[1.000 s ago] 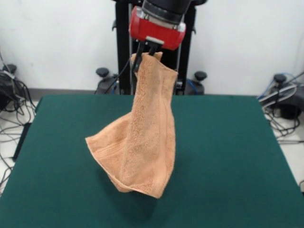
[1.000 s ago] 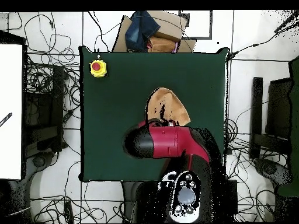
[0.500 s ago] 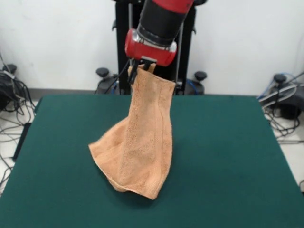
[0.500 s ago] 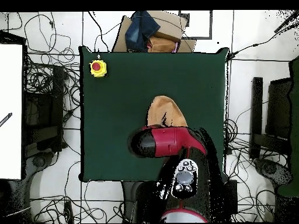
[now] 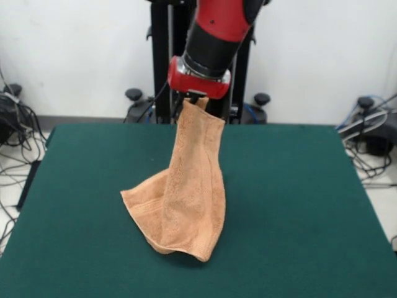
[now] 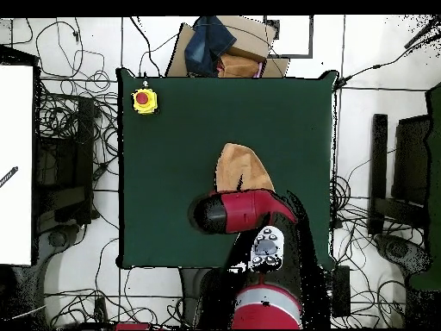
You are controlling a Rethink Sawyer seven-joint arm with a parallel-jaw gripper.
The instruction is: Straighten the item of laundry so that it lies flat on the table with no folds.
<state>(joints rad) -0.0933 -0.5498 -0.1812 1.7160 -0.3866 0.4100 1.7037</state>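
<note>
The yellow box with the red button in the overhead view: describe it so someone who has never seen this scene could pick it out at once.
Find the dark green table filling the middle of the overhead view. Go to its upper left corner: the small yellow box sits there, apart from the peach towel held by the gripper near the centre. It is the only yellow thing on the table, topped with a round red button.

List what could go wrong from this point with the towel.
1. The gripper pinches only one corner of the towel, so the cloth could slip free.
2. The towel hangs bunched, its lower end crumpled on the table; lowering it here would likely leave folds.
3. The yellow box with a red button sits at a table corner; a wide drag might snag it.
</note>
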